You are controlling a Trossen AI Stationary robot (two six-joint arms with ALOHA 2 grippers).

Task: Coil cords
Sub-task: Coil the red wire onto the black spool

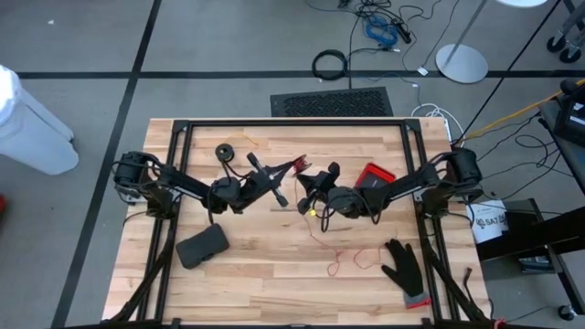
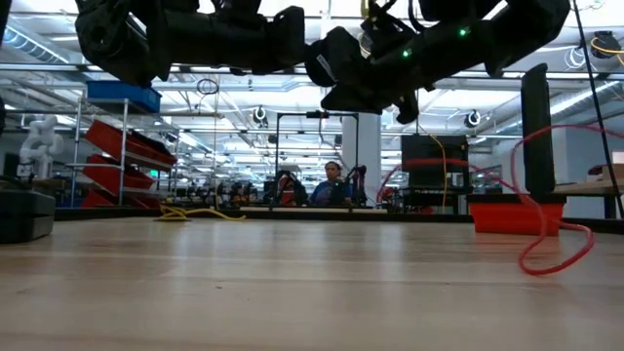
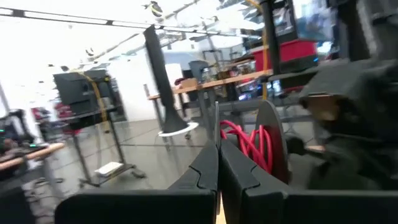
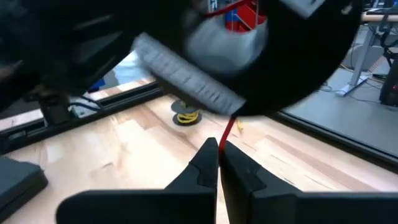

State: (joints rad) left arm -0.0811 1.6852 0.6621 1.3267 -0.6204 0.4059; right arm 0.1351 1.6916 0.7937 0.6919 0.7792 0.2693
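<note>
1. Landmark: red box (image 1: pixel 375 175), on the wood table (image 1: pixel 274 283) toward the R arm's base
2. L gripper (image 3: pixel 217 167): mid-table, well off the box on the side away from the R arm's base. Its fingers are pressed tight together with no gap. The red-cord spool's thin rim is nipped between them
3. Red-cord spool (image 3: pixel 264 142): black disc with red coils wound on it, up off the table just past the L fingertips, between them & the box
4. R gripper (image 4: pixel 219 149): near the box, reaching from it toward the L gripper. Its fingers are pressed together & pinching the red cord (image 1: pixel 352 260), which drops from the spool overhead straight into the seam between the fingertips
5. Rest of the red cord: lies loose in squiggles on the table, out from the box toward the table's near edge. In the low view it rises in a big open loop in front of the box
6. Yellow-tan cord (image 1: pixel 245 140): far from the box, past the L gripper, by the table's back rail. Its small black spool (image 1: pixel 225 152) lies flat on the wood w/ a few yellow turns on it, not touched by either gripper
7. Black glove (image 1: pixel 404 268): flat on the table, out from the box toward the near edge, just beside the loose red squiggles
8. Black pad (image 1: pixel 201 245): well apart from the box, on the L arm's side, near the table's front
9. Background in the low view: a person (image 2: pixel 331 185) sits at a far bench, beyond the table
</note>
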